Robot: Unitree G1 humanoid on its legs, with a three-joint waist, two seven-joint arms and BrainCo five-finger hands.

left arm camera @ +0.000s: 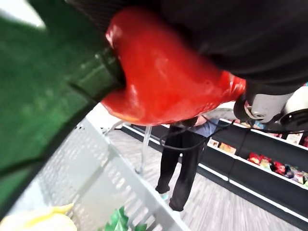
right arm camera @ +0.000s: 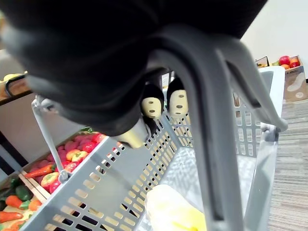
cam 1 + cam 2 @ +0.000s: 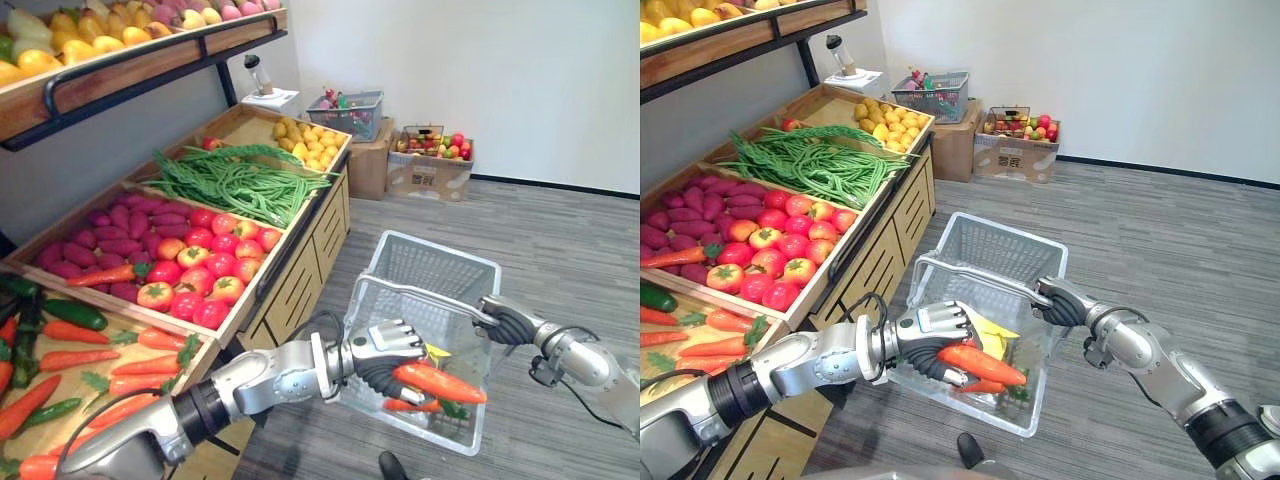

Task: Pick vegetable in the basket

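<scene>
Step in hand: the drop. The carrot (image 3: 440,383) is picked and sits over the open basket (image 3: 430,262), above its near end, not yet let go.

Left hand (image 3: 385,345): the arm reaches across from the vegetable stand (image 3: 300,280), which is just beside the basket. The back of the hand faces up, and the fingers and thumb are curled round the thick end of the carrot. The carrot lies roughly level, its tip pointing away from the stand and towards the basket's far side. In the left wrist view the carrot's green top is pressed close against the hand, with the basket's wall below it.

Right hand (image 3: 505,318): it is at the side of the basket away from the stand, fingers wrapped round the handle (image 3: 980,274) and carrying the basket off the floor. The handle stands up over the middle of the basket.

Inside the basket: a yellow piece (image 3: 992,333) lies just under the left hand, and a second carrot (image 3: 985,386) with some green leaves lies at the near end.

Next move, as I judge it: lower the left hand a little into the basket, clear of the handle, then uncurl the fingers so the carrot lands beside the other one. The right hand has to hold the basket level while the weight arrives. Risk: the long carrot could catch the near rim and tip out.
</scene>
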